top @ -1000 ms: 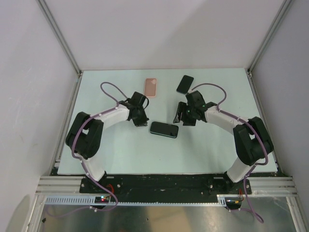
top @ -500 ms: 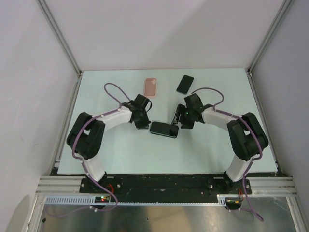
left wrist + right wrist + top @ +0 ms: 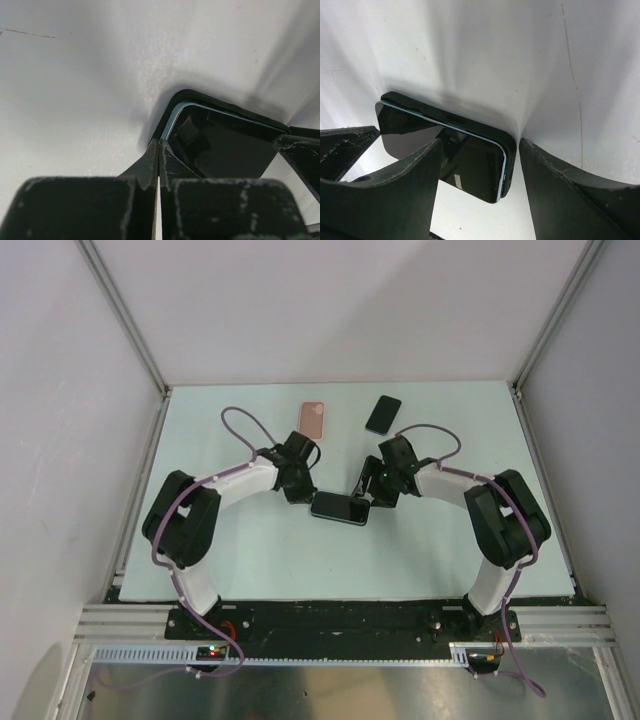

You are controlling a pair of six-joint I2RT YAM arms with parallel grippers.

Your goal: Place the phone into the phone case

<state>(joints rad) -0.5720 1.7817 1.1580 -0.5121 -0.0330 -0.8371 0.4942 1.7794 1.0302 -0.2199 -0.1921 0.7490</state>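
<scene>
From above, the black case (image 3: 200, 97) could not be told apart from the phone (image 3: 339, 508) lying in it; the two read as one dark slab on the table (image 3: 250, 560). Only the wrist views separated them. There the phone's pale blue edge showed just inside the case's black rim, at the corner nearest the left gripper (image 3: 158, 155) and along the end nearest the right gripper (image 3: 480, 145). Whether the phone was pressed fully home in the case could not be told. Its screen was dark and glossy, and the right wrist view showed the case from end to end, partly hidden by the gripper's finger.

The left gripper (image 3: 300, 490) had its fingers pinched tightly together, grasping nothing, with their tips at the left corner of the case. The right gripper (image 3: 372, 495) had its jaws spread wide at the right end of the case, one finger over the screen and the other just beside the case's corner, not clamped on it.

Beyond the case, well apart from it, lay a pink case (image 3: 314, 421) and a second phone (image 3: 383, 414). Their details were too small to make out.
</scene>
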